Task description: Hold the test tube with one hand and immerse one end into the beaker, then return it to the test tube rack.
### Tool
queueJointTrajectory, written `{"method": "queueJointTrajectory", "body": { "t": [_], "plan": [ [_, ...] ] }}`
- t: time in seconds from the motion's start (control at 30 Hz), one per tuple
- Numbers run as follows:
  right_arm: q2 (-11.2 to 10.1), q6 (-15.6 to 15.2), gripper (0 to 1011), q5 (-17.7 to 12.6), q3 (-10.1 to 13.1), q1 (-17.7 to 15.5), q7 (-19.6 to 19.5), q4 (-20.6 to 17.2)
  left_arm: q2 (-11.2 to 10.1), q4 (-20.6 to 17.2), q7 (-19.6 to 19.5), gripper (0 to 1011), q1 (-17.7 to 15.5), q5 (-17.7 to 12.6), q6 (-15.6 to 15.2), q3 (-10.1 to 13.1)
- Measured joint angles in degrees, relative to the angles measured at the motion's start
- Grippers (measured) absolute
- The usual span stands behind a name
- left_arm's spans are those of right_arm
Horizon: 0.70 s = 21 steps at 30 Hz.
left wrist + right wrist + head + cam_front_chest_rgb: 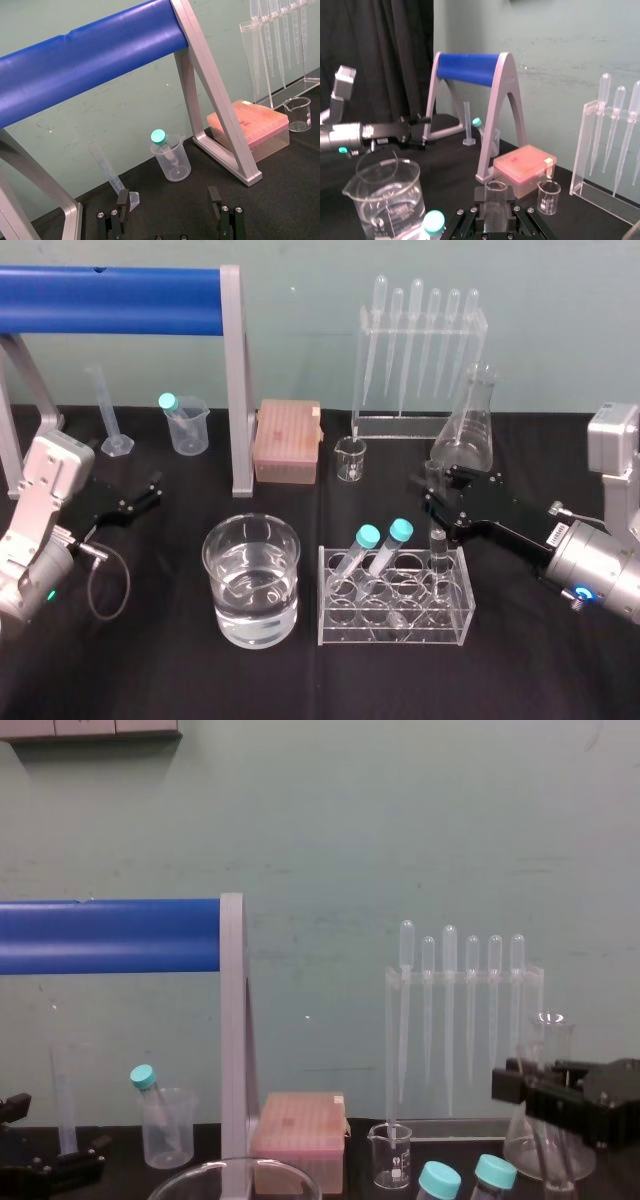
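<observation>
A pale green wall point(400, 840) rises behind the black-covered table point(150, 680)

My head camera looks forward and down over the whole black table point(160, 680), near edge to far edge. My chest camera sits lower and looks level across the far edge at the wall, and both catch the blue roller stand point(110, 287), the pink box point(287, 443) and the pipette rack point(418, 360). My left wrist camera sits close behind my left gripper point(168, 198), facing the far left corner, while my right wrist camera, tight behind my right gripper point(495, 214) clasping the test tube point(496, 197), looks across the surface toward that same stand and box.
</observation>
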State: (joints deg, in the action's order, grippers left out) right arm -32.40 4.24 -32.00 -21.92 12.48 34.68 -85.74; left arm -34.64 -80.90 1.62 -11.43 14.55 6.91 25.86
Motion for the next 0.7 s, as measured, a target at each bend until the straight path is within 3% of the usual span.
{"method": "queueJointTrajectory", "body": {
  "t": [0.33,0.57,0.7],
  "plan": [
    [0.1,0.3,226,-5.5,2.3,-0.2,1.8,-1.9,0.0,0.0,0.0,1000,0.0,0.0,0.0,0.0],
    [0.1,3.1,226,-7.1,3.7,0.2,2.5,-3.3,0.0,0.0,0.0,1000,0.0,0.0,0.0,0.0],
    [1.2,5.7,226,-7.7,4.2,1.6,3.5,-2.4,0.0,0.0,0.0,1000,0.0,0.0,0.0,0.0]
  ]
}}
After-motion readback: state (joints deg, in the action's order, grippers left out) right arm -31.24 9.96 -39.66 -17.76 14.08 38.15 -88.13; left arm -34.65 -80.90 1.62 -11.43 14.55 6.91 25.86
